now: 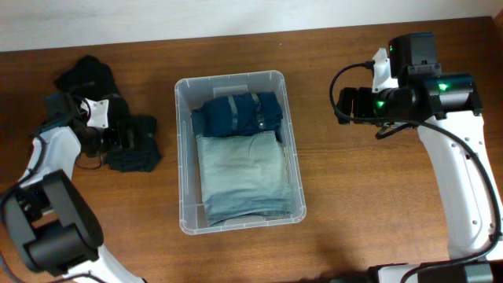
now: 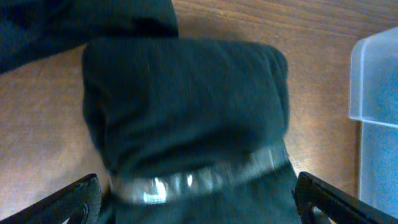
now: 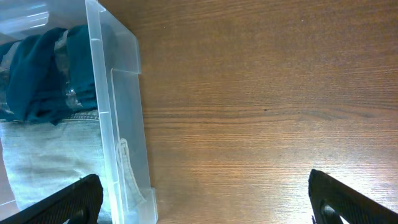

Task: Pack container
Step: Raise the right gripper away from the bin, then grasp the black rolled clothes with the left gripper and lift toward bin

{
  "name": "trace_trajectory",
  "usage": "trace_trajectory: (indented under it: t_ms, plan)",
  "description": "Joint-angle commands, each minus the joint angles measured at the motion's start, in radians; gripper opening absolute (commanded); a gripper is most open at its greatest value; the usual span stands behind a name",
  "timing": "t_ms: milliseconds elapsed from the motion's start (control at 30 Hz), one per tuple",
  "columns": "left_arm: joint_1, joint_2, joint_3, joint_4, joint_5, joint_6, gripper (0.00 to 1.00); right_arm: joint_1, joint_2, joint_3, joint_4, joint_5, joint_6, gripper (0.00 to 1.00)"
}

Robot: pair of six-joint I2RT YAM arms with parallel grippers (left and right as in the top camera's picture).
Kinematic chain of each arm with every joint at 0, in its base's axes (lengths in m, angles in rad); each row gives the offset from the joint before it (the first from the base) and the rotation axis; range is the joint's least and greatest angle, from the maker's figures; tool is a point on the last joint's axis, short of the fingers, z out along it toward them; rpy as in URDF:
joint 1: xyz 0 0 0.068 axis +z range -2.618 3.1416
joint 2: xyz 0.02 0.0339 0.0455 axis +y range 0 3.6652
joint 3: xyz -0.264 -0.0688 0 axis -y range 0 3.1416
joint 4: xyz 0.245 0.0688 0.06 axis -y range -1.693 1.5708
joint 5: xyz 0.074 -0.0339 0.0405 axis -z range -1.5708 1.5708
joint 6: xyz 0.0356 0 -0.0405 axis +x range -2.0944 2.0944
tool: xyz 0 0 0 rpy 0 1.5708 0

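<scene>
Brown wood-grain table (image 1: 354, 212), evenly lit, with a strip of pale wall (image 1: 236, 16) along the far edge.

Mid-table, slightly left of centre: the container (image 1: 181, 157), clear plastic, rectangular with rounded corners and a thick rim, long side running near to far. Inside, covering the floor: a folded dark blue garment (image 1: 237, 114) at the far end, touching folded pale denim (image 1: 242, 179) at the near end.

Left of the container and apart from it, a folded black garment (image 1: 135, 148), crossed by a light shiny band in the left wrist view. Farther left and toward the far edge, a looser black heap (image 1: 86, 75).

Left gripper (image 2: 198, 200) low over that black garment, fingers spread wide on either side of it; contact with the cloth impossible to tell. Right gripper (image 3: 202, 202) right of the container above bare wood, fingers wide apart and empty.
</scene>
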Motion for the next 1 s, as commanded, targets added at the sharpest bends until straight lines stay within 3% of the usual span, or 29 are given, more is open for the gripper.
trace_trajectory:
  t_ms: [0,333,367,400,500,600,767,967]
  plan:
    - [0.010,0.070,0.048,0.004,0.042,0.041,0.99,-0.003,-0.001,0.007,-0.005,0.029,-0.014,0.99]
    - [0.009,0.139,0.049,-0.055,0.042,0.040,0.99,-0.003,-0.001,0.007,-0.007,0.029,-0.014,0.98]
    - [0.009,0.142,0.049,-0.067,0.045,0.040,0.94,-0.003,-0.001,0.007,-0.007,0.029,-0.014,0.98]
    - [0.009,0.142,0.049,-0.083,0.061,0.040,0.76,-0.003,-0.001,0.007,-0.007,0.029,-0.014,0.99]
    - [0.009,0.142,0.051,-0.100,0.128,0.022,0.38,-0.003,-0.001,0.007,-0.007,0.029,-0.014,0.99]
    - [0.010,0.138,0.053,-0.110,0.205,-0.020,0.14,-0.003,-0.001,0.007,-0.015,0.029,-0.014,0.99]
    - [0.009,0.089,0.081,-0.151,0.336,-0.019,0.01,-0.003,-0.001,0.007,-0.022,0.029,-0.014,0.99]
    - [0.009,-0.087,0.103,-0.213,0.383,-0.019,0.01,-0.003,-0.001,0.007,-0.021,0.029,-0.014,0.99]
